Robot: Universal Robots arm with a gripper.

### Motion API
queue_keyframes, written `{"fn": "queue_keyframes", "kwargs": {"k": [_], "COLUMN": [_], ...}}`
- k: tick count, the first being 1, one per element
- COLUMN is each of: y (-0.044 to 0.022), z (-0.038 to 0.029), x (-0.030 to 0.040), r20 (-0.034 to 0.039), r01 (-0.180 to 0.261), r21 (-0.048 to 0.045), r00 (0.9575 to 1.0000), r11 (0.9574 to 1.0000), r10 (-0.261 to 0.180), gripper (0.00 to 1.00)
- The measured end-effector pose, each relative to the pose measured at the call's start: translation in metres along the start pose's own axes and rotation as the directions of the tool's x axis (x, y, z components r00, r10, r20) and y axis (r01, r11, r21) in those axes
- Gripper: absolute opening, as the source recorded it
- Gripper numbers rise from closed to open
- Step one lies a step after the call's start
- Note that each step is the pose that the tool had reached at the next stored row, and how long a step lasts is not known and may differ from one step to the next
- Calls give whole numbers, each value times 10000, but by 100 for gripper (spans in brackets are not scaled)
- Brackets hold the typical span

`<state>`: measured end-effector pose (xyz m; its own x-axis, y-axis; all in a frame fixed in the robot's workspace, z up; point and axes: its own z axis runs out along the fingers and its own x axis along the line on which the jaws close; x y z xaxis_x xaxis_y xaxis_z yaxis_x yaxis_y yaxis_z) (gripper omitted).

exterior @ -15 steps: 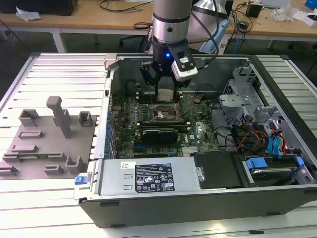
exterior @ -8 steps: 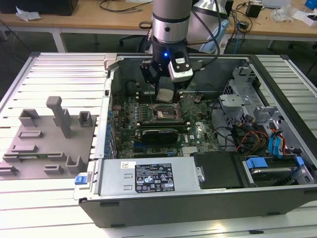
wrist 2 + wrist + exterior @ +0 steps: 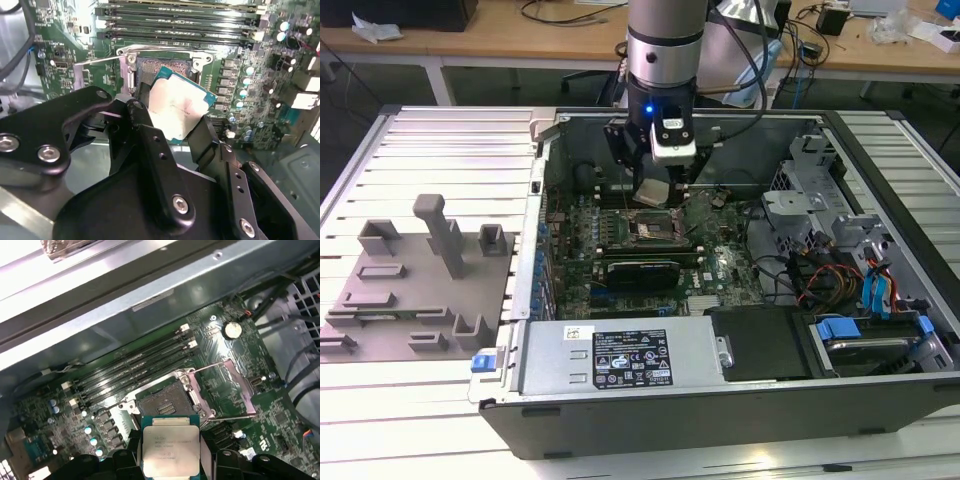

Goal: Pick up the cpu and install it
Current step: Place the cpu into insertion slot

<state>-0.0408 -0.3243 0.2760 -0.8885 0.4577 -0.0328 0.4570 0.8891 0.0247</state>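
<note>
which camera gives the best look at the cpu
The first wrist view: the cpu faces the camera flat, held between the fingers. The second wrist view shows the cpu tilted, partly behind a finger. In the exterior view the cpu is a small grey patch under the arm.

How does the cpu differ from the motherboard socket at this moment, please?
The cpu has a silvery metal top; the socket is a dark recess. The cpu is held in the gripper above the motherboard; the socket sits fixed on it, empty. Both are square.
</note>
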Motion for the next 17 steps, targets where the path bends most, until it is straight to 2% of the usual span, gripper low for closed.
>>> {"fn": "queue_keyframes", "kwargs": {"k": [3,6,9,11,12,13,15,16,17], "y": [0,0,0,0,0,0,0,0,0], "z": [1,2,3,4,4,5,6,6,7], "x": [0,0,0,0,0,0,0,0,0], "r20": [11,24,40,57,61,69,80,88,94], "r01": [-433,-910,-1488,-2045,-2173,-2412,-2738,-2985,-3141], "r21": [14,29,47,63,66,72,81,87,91], "r00": [9991,9958,9889,9789,9761,9705,9618,9544,9494], "r11": [9991,9958,9889,9788,9761,9704,9618,9544,9493], "r10": [433,910,1488,2045,2173,2412,2737,2984,3140], "gripper": [55,55,55,55,55,55,55,55,55]}}
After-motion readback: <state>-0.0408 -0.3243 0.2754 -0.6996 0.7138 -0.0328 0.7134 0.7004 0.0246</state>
